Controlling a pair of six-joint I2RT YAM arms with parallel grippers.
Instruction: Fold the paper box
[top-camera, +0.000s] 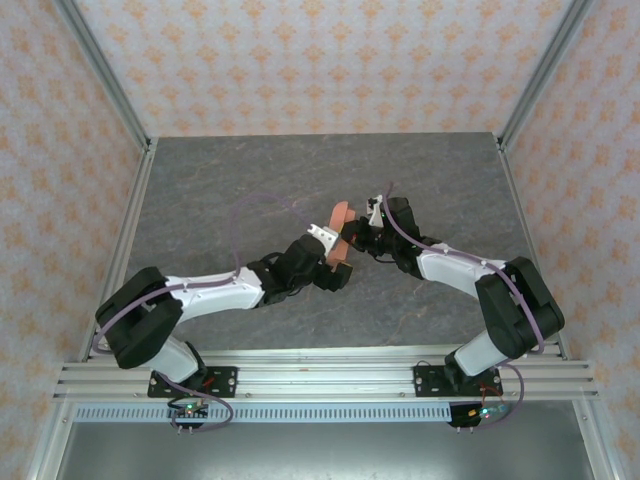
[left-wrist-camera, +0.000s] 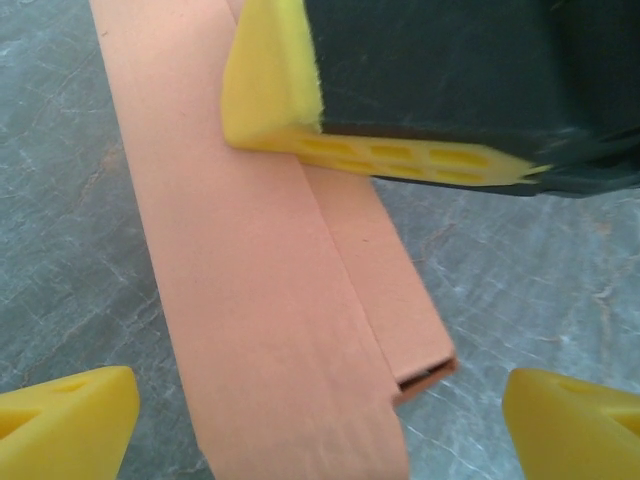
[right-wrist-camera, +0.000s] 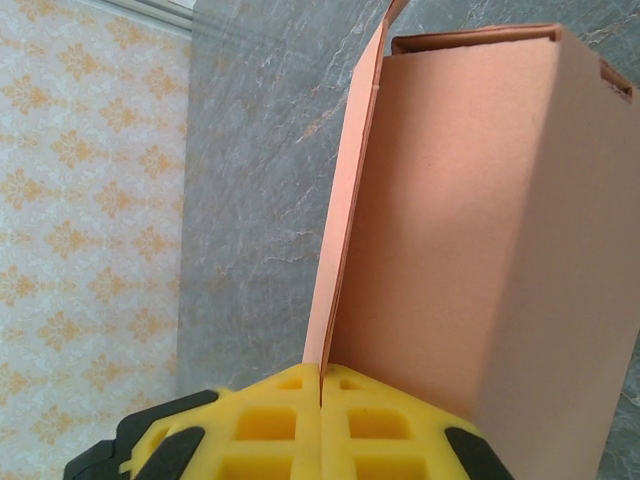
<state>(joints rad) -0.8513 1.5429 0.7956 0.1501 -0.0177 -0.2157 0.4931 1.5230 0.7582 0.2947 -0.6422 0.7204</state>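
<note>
Overhead, a grey stone-patterned table (top-camera: 220, 190) fills a booth closed at 9, 12 and 3 o'clock by walls (top-camera: 300, 60) papered in a pale orange motif. Slanted metal posts (top-camera: 105, 70) rise at the far corners, and a ribbed aluminium rail (top-camera: 330, 378) runs along the 6 o'clock edge, where both arms are bolted.

The paper box (top-camera: 340, 215) sits near the table's centre, a slim salmon sleeve between the two arms; whether it rests on the surface cannot be told. The right end effector (right-wrist-camera: 320, 400), reaching in from 4 o'clock, is clamped on a thin flap of the box, its yellow pads pressed together around the card. The left end effector (left-wrist-camera: 320, 425), coming from 8 o'clock, is spread wide. Its yellow fingertips (left-wrist-camera: 70, 420) stand on either side of the box without touching it, near the sleeve's open end.

Broad bare stretches of table lie toward 9, 12 and 3 o'clock of the box. The arms' own links crowd the ground toward 4 and 8 o'clock.
</note>
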